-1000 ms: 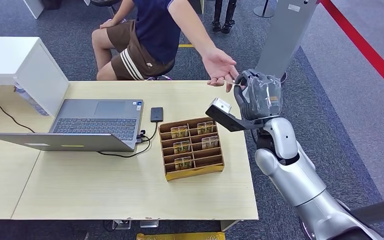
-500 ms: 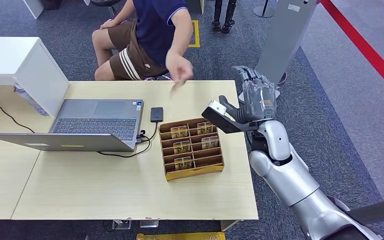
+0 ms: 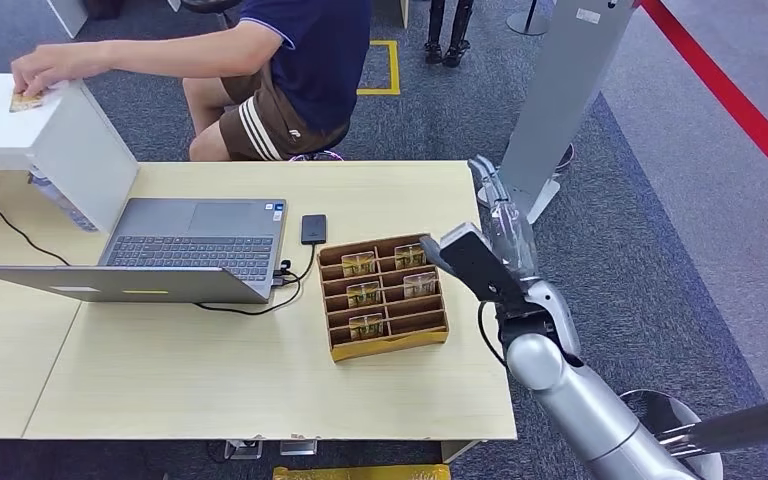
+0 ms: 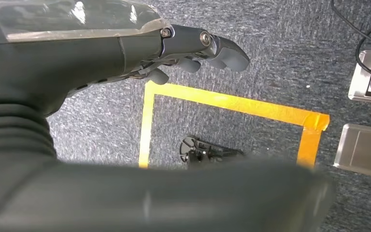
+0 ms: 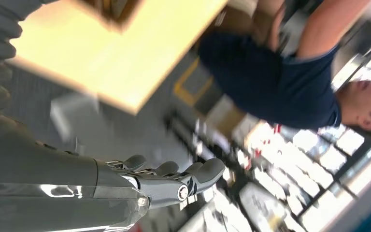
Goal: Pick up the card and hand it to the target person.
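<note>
The card (image 3: 26, 100) is now with the person (image 3: 300, 60), whose hand (image 3: 42, 70) lays it on top of the white box (image 3: 10, 125) at the far left corner of the table (image 3: 210, 380), well apart from the robot. So I judge that the handing step is done and the task is at its end. The right hand (image 3: 500, 205) stands at the right edge of the table, beside the cardboard tray (image 3: 385, 335) that has more cards in its compartments. In the right wrist view its fingers (image 5: 193, 176) lie nearly straight and a little apart, and they hold nothing. The left hand (image 4: 125, 43) hangs over the grey carpet with the yellow tape; its fingers are loosely bent and it also carries nothing. The next move, as I judge it, calls only for lowering the right arm to rest, with care not to knock the tray or the table edge.
</note>
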You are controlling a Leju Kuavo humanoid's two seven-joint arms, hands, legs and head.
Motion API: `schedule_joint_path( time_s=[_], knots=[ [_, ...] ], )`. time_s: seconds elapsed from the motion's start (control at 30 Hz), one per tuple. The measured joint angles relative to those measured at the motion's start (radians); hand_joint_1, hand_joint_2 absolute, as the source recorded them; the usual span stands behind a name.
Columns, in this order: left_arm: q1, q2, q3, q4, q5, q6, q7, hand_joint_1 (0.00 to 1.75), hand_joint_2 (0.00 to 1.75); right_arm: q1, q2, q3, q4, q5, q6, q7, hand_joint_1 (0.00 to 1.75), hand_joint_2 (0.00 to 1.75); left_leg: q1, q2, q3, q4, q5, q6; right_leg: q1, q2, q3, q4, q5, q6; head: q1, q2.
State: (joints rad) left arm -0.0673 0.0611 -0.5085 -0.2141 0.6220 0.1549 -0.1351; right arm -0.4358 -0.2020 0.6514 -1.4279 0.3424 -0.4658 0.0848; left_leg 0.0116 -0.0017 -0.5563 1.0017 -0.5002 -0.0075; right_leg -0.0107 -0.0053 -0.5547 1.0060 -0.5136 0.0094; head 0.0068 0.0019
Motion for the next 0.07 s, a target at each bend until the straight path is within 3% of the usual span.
schedule_joint_path(
  time_s=[0.07],
  knots=[
    [0.001, 0.001, 0.0, 0.0, 0.007, -0.003, -0.002, 0.0, 0.0, 0.046, -0.006, -0.009, -0.034, -0.131, 0.033, -0.052, 0.0, 1.75, 0.0, 0.0, 0.0, 0.0, 0.0, 0.0, 0.0, 0.0, 0.0, 0.0, 0.0, 0.0, 0.0, 0.0]
  ],
)
